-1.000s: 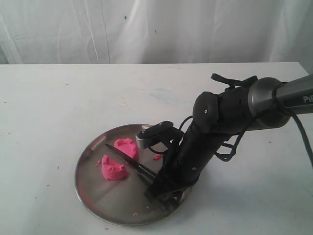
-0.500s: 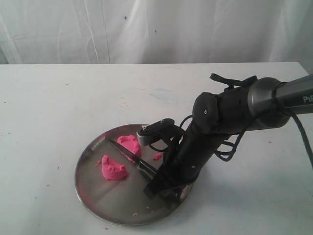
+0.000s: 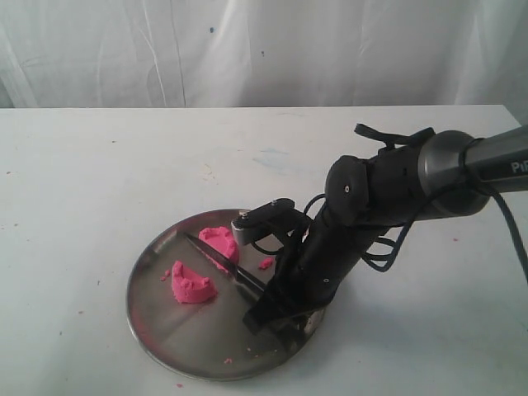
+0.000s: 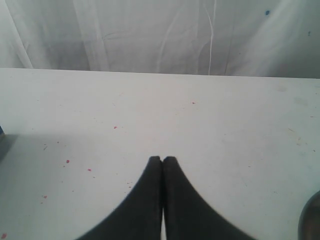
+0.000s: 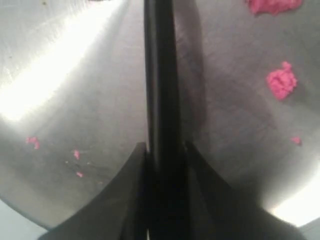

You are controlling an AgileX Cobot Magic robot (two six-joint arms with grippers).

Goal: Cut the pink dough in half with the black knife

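Two chunks of pink dough lie apart on the steel plate (image 3: 165,330): one wedge (image 3: 192,285) nearer the front left, the other (image 3: 220,243) farther back. The black knife (image 3: 223,264) points between them, its tip beside the far chunk. My right gripper (image 3: 262,313) is shut on the knife's handle, low over the plate. In the right wrist view the black knife (image 5: 159,85) runs straight out from between the right gripper's (image 5: 165,147) fingers over the plate (image 5: 75,100). My left gripper (image 4: 162,159) is shut on nothing above the bare white table.
Small pink crumbs dot the plate (image 3: 266,264) (image 5: 281,82) and the white table (image 4: 67,161). A white curtain (image 3: 264,49) hangs behind the table. The plate's rim (image 4: 310,220) shows at the corner of the left wrist view.
The right gripper shifted the knife slightly between the two chunks, then held nearly still. The far dough chunk shifted slightly back and to the right; the near one stayed put.
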